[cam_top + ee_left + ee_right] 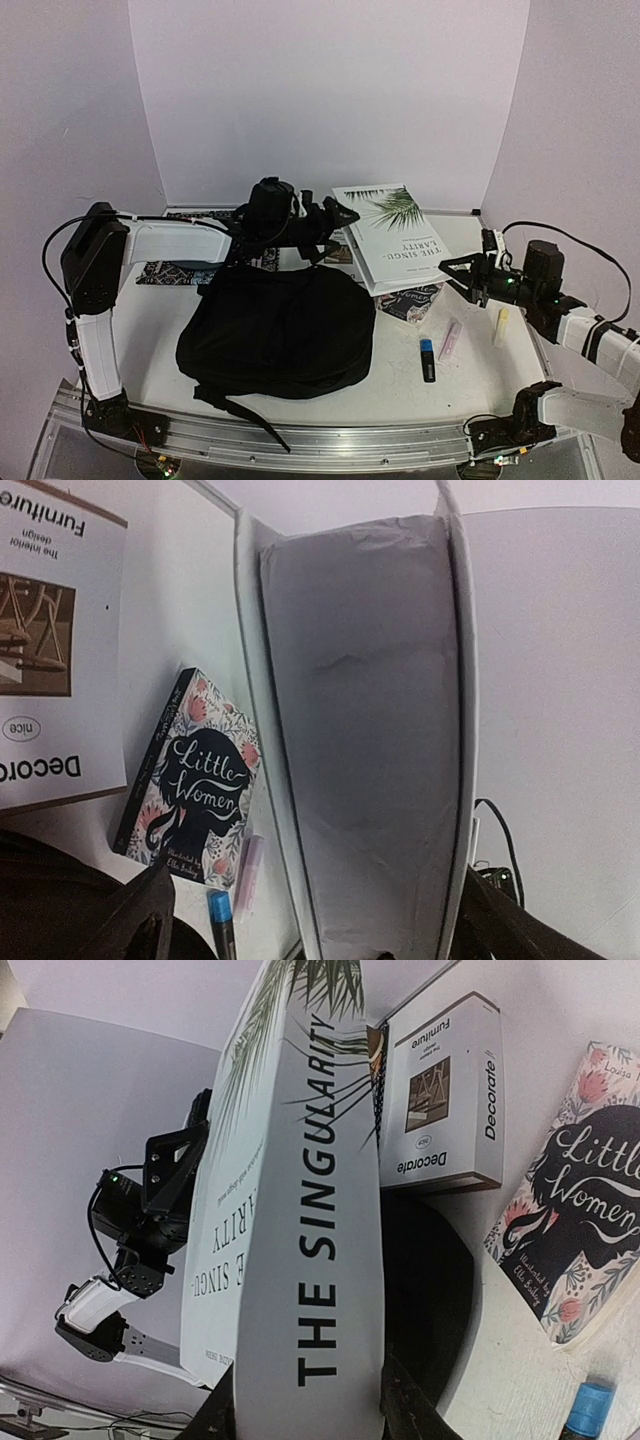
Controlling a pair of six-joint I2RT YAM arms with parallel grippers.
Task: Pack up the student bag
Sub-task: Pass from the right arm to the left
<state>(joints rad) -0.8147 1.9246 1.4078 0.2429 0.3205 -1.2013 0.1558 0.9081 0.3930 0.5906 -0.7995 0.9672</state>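
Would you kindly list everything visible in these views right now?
student bag: one, black, table centre.
The Singularity book: one, white with palm leaf, behind the bag, tilted up.
Little Women book: one, dark floral, right of the bag.
Decorate book: one, white, behind the bag.
patterned flat item: one, dark, under the left arm; kind unclear.
marker: one, black with blue cap, right of the bag.
pink tube: one, beside the marker.
yellow stick: one, far right.
table: one, white.
left gripper: clamping the book's page edge.
right gripper: clamping its spine.
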